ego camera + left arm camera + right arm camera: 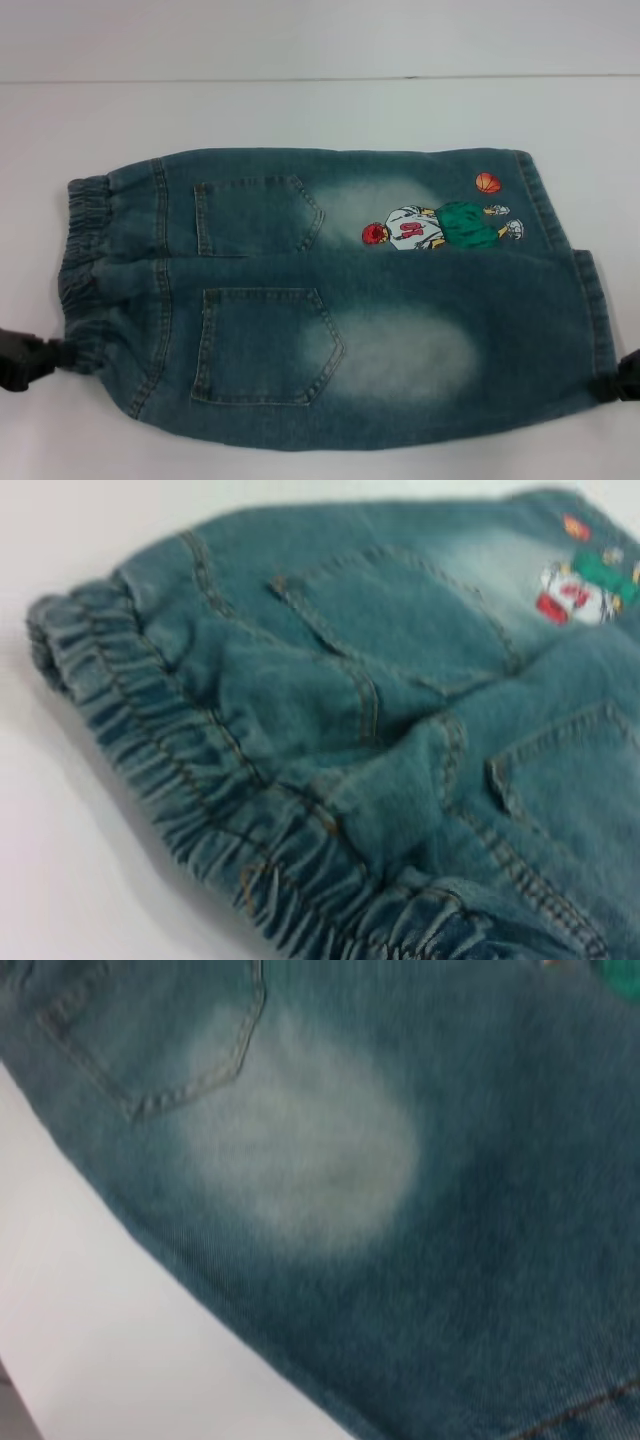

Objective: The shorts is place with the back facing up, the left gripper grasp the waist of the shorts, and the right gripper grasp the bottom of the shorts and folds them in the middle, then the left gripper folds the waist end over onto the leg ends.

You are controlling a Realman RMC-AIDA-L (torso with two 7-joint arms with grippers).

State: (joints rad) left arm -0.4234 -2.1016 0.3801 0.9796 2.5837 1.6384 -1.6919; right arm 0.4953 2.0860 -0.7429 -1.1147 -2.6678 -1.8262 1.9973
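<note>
Shorts (340, 300) lie flat, back up, mid-table (300, 110), left gripper (25, 360) at the waist (85, 255) corner, right gripper (628, 380) at the near hem corner; the left one has hold, I can't tell the right one's grip.

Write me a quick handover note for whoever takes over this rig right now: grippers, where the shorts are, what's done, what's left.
Left gripper: at the near corner of the ruffled elastic waist.
Right gripper: at the near leg hem.
Blue-green washed denim shorts: flat on the white table, back pockets up, waist toward the robot's left.
Done: both grippers are positioned at the ends.
Left: both folds.
</note>
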